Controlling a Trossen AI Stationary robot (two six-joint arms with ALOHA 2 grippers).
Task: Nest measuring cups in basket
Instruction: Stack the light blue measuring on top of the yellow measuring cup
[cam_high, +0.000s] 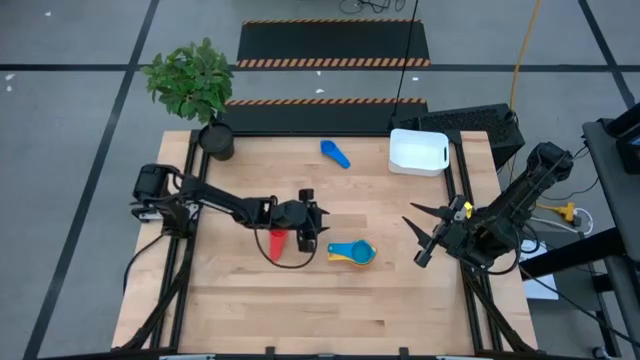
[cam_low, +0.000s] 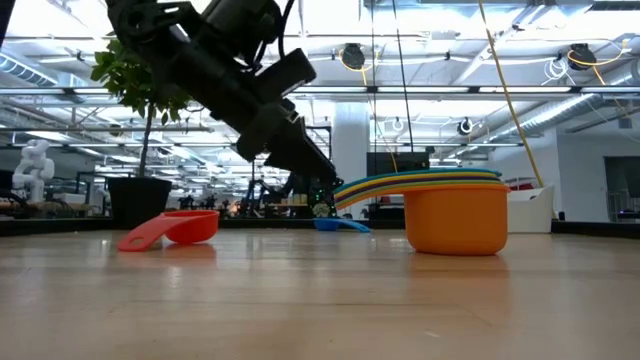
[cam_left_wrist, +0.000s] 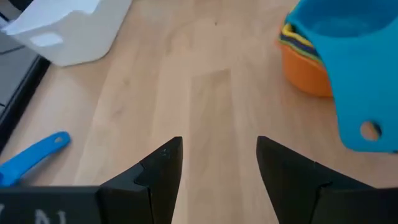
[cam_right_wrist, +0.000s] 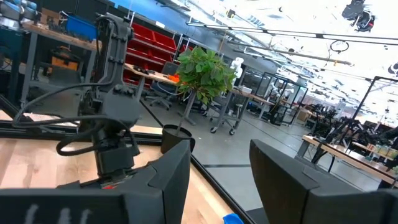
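The left gripper (cam_high: 318, 222) hangs over the middle of the table (cam_high: 250, 300) with its fingers (cam_left_wrist: 155, 171) parted and nothing between them, a red cup (cam_high: 277, 243) lying just beside it and the nested stack of cups (cam_high: 352, 254) — light blue on top, orange at the bottom — close by on its other side. A mid blue cup (cam_high: 335, 153) lies alone near the far edge, beside the white basket (cam_high: 418, 152) at the far right corner — the basket holds no cup. The right gripper (cam_high: 420, 238) waits at the table's right edge, fingers apart and empty
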